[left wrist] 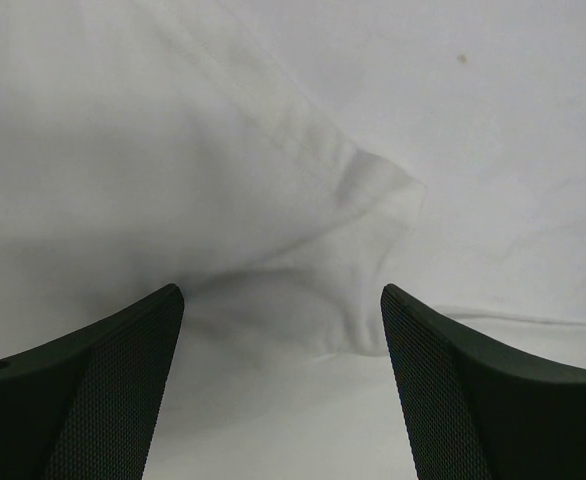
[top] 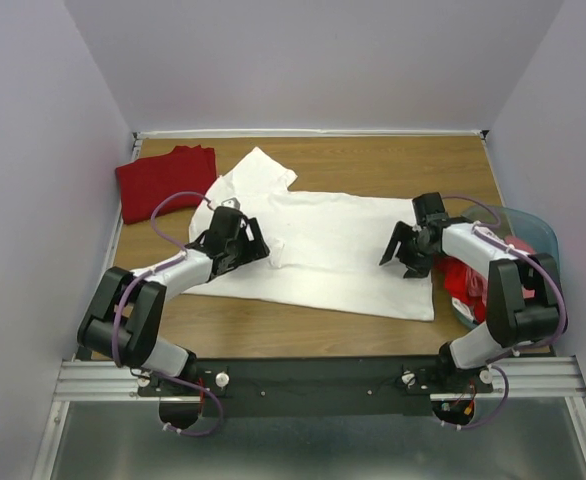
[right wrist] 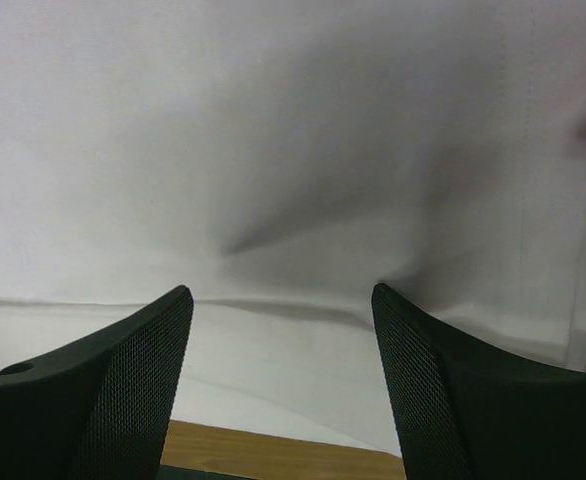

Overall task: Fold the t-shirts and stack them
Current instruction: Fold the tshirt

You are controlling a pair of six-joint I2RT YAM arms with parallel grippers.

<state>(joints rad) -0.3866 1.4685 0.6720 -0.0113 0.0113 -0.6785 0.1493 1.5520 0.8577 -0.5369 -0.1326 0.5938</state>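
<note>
A large white t-shirt (top: 333, 245) lies spread across the middle of the wooden table. My left gripper (top: 241, 243) is open, its tips pressed on the shirt's left part beside a puckered sleeve fold (left wrist: 368, 190). My right gripper (top: 405, 250) is open, its tips on the shirt's right part near the hem (right wrist: 273, 395). A dark red t-shirt (top: 165, 180) lies folded at the far left. Red and pink shirts (top: 470, 277) lie bunched in the bin at the right. The white cloth fills the left wrist view and most of the right one.
A teal plastic bin (top: 536, 232) stands at the table's right edge behind my right arm. Bare wood (top: 393, 160) shows along the back and along the front (top: 303, 330). Grey walls close in on three sides.
</note>
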